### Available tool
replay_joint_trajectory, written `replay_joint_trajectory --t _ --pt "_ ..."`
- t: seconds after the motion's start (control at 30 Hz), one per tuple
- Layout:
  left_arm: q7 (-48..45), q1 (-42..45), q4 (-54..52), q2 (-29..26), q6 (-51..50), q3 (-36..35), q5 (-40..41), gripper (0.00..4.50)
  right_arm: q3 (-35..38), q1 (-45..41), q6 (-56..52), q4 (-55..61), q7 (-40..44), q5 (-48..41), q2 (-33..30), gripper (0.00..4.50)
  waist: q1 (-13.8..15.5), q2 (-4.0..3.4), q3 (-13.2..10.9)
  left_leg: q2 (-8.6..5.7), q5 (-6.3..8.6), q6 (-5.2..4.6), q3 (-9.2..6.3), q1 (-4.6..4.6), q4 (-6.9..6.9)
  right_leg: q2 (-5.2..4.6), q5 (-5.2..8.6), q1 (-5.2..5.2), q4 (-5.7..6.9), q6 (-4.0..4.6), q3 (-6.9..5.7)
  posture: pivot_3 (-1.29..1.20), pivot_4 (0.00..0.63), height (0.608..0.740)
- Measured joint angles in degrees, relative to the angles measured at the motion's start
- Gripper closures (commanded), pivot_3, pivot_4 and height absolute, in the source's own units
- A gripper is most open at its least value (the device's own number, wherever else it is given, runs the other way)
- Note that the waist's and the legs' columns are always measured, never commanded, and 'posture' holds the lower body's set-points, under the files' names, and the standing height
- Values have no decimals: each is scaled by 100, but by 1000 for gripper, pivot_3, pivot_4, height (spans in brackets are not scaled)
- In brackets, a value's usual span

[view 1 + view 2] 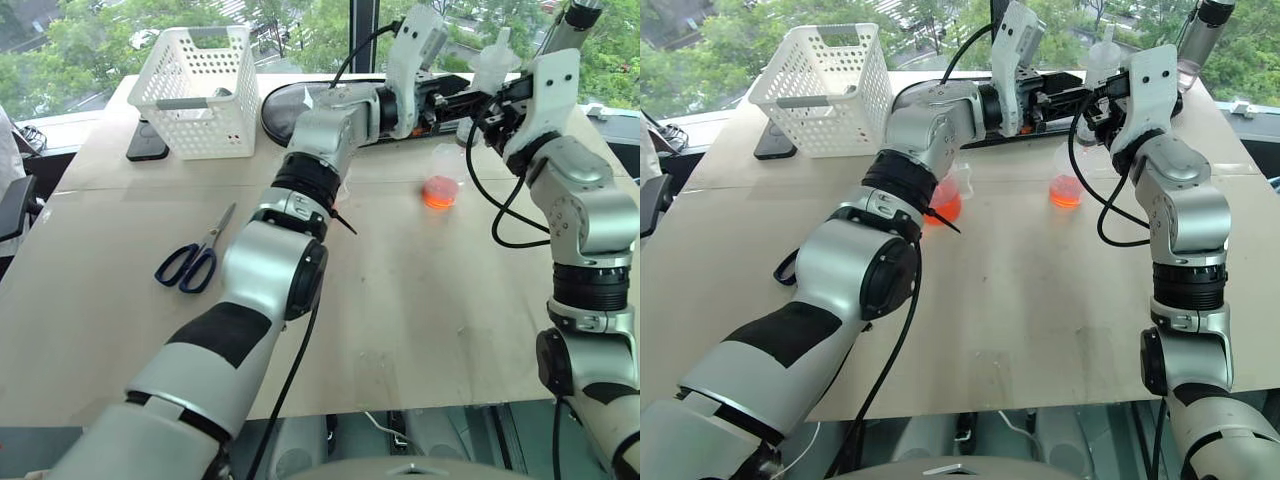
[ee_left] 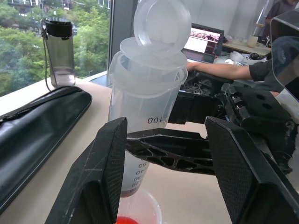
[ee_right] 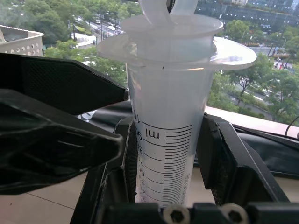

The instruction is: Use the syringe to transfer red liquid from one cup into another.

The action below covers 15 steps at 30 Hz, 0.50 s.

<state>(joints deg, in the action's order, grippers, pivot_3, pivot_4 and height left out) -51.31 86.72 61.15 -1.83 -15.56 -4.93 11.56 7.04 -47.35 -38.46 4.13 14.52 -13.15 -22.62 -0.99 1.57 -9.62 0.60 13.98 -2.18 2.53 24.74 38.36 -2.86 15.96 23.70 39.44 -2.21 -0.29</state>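
Observation:
My right gripper [image 1: 488,110] is shut on the clear barrel of the syringe [image 3: 168,93] and holds it upright, white plunger on top. Its reddish tip [image 2: 132,189] hangs just above the smaller cup [image 1: 440,185], which has red liquid [image 1: 440,195] in its bottom. My left gripper [image 2: 166,126] reaches in level from the side, open. Its fingers [image 2: 100,177] stand apart next to the barrel and the right gripper's finger. The handled measuring cup [image 1: 950,200], also holding red liquid, stands partly hidden behind my left forearm.
A white basket [image 1: 195,90] and a dark phone [image 1: 147,145] sit at the table's far left, with blue-handled scissors [image 1: 195,260] nearer. A long black bag [image 1: 290,110] lies along the back edge by the window. A person's arm [image 2: 224,71] rests on a desk beyond.

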Motion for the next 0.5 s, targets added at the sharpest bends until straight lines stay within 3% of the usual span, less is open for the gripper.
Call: replay_joint_trajectory --t 0.5 --pt "298 53 260 81 443 -132 -17 1838 -260 98 -3 246 90 87 -1 3115 21 0 0 -1 0 0 0 4 1 -1 0 0 -3 0 -2 0 150 724"
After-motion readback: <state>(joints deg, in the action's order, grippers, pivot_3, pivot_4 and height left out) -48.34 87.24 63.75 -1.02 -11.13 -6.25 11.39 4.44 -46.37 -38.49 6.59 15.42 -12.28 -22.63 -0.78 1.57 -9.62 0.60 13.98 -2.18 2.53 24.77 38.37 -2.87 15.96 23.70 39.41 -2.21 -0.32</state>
